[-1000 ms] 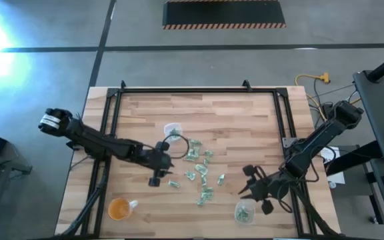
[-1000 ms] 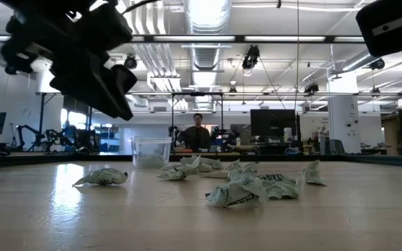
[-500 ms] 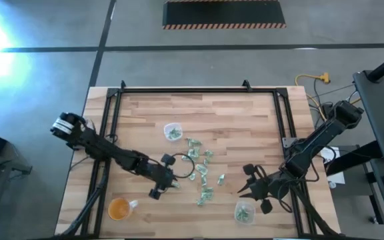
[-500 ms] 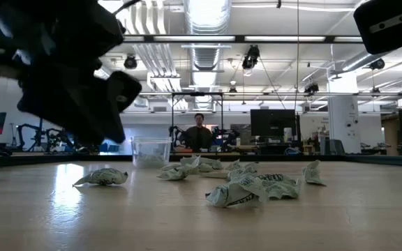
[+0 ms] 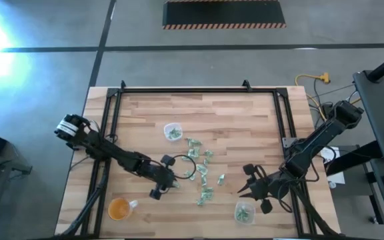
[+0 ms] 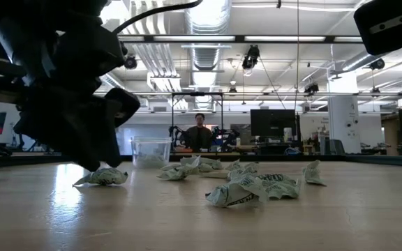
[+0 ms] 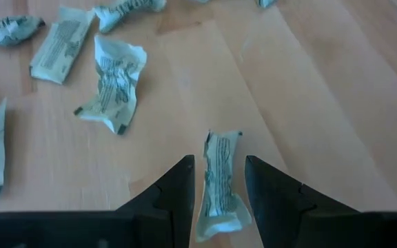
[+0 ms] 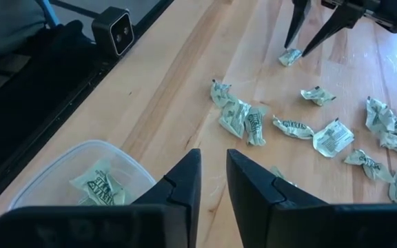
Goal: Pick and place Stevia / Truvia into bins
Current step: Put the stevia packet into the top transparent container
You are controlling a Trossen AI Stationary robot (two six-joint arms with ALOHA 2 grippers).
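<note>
Green-white packet (image 7: 218, 180) lying between parted left end effector (image 7: 218, 180) fingers on the bench (image 5: 245, 127), right end effector (image 8: 213, 180) slightly parted, empty, above a bin (image 8: 85, 172).

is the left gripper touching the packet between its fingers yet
Cannot tell. The left wrist view shows the left gripper open astride a packet, with only slivers of wood between packet and fingers.
</note>
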